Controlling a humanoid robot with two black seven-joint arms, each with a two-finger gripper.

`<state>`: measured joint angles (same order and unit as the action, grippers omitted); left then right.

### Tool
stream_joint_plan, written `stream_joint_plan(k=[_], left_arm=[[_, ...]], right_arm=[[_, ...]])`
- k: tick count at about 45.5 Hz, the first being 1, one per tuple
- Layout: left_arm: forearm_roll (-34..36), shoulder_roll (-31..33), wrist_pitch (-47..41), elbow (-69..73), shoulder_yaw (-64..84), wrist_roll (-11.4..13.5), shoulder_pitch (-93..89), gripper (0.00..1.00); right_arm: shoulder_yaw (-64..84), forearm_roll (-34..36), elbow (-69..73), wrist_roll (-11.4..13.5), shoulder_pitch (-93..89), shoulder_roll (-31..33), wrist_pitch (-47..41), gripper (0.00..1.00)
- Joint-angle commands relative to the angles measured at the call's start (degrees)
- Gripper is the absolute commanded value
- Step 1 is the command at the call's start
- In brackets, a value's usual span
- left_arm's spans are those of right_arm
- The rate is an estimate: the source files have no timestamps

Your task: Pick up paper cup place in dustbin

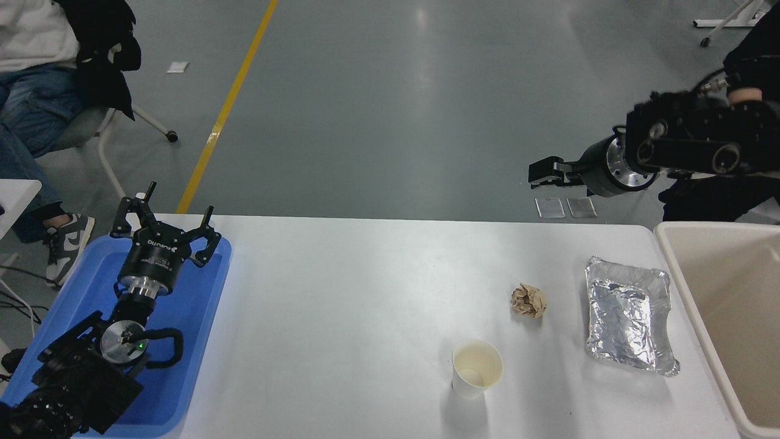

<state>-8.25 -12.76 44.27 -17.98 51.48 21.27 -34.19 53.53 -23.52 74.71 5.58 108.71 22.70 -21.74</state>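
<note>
Paper cup (477, 368): white, upright, mouth open, cream inside, standing free on the white table (365, 292) near its near edge, right of centre; touched by nothing. Crumpled brown paper ball (528, 300): on the table just beyond and right of the cup, apart from it. Silver foil pouch (629, 314): crinkled, lying flat right of the ball, near the dustbin. Dustbin (676, 268): large beige bin at the table's right edge, only partly in view, inside bare as far as seen. Right gripper (544, 172): raised high at the upper right, past the table's far edge, pointing left, well apart from the cup; holding nothing, finger spread not discernible from this angle. Left gripper (166, 227): parked at lower left over the blue tray (201, 341), fingers splayed wide, empty. Person seated at the upper left, jeans and a sneaker visible.
</note>
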Motion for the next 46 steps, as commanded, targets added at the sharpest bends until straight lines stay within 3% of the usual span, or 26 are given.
stream_joint_plan(k=[1, 17, 34, 46], left_arm=[[0.0, -0.1, -0.1, 0.0, -0.1, 0.0, 0.0, 1.00], [0.0, -0.1, -0.1, 0.0, -0.1, 0.0, 0.0, 1.00], [0.0, -0.1, -0.1, 0.0, 0.0, 0.0, 0.0, 1.00], [0.0, -0.1, -0.1, 0.0, -0.1, 0.0, 0.0, 1.00]], right_arm=[[2.1, -2.7, 11.3, 0.0, 6.8, -0.3, -2.7, 1.00], [1.4, -1.9, 12.0, -0.2, 8.1, -2.2, -3.0, 1.00], [1.0, 10.2, 14.7, -0.2, 5.0, -4.0, -4.3, 1.00], [-0.7, 10.5, 13.6, -0.2, -1.4, -4.4, -2.5, 1.00]])
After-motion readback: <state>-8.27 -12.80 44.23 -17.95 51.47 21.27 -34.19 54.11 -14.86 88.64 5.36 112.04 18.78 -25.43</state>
